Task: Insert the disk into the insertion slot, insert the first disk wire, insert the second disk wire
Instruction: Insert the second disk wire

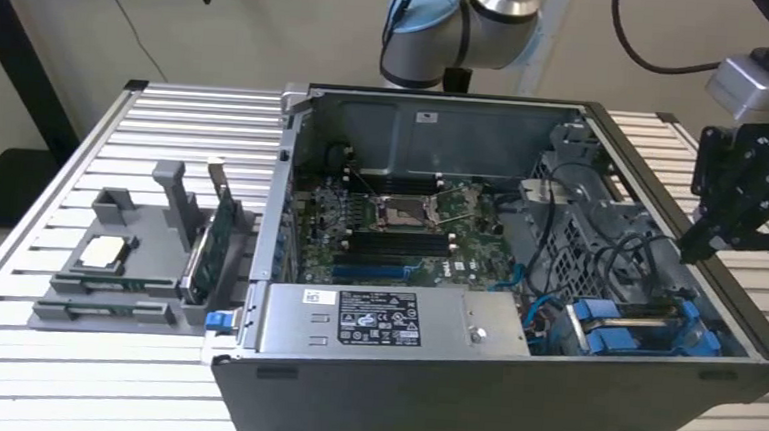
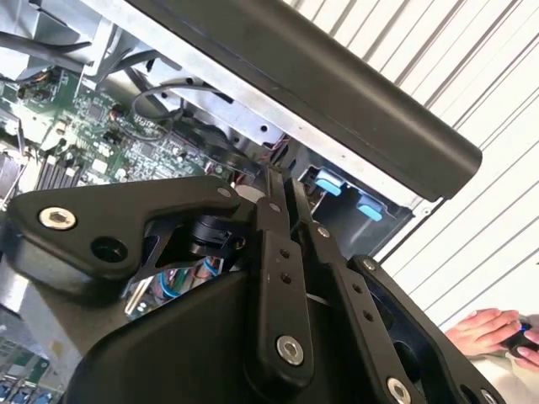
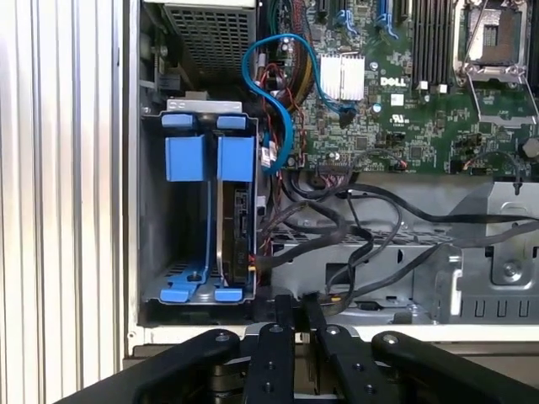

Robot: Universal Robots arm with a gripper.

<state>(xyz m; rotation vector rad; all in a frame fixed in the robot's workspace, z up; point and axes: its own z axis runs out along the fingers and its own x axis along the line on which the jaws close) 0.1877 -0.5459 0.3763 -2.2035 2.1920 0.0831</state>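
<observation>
First wrist view: I had my gripper (image 3: 295, 305) pinched closed on a black wire, near the insertion slot (image 3: 156, 244) where the disk (image 3: 238, 240) sat, narrow to hold it, I reckoned.

I see soft, even light, the slatted table (image 2: 497, 109) washed white by glare, the computer case (image 1: 443, 139) shadowed inside.

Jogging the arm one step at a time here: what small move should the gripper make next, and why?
Probably ease the gripper inward over the case wall toward the insertion slot. The disk appears to sit in that slot already, and the gripper, which looks shut on a black wire, hangs at the case's edge.
</observation>
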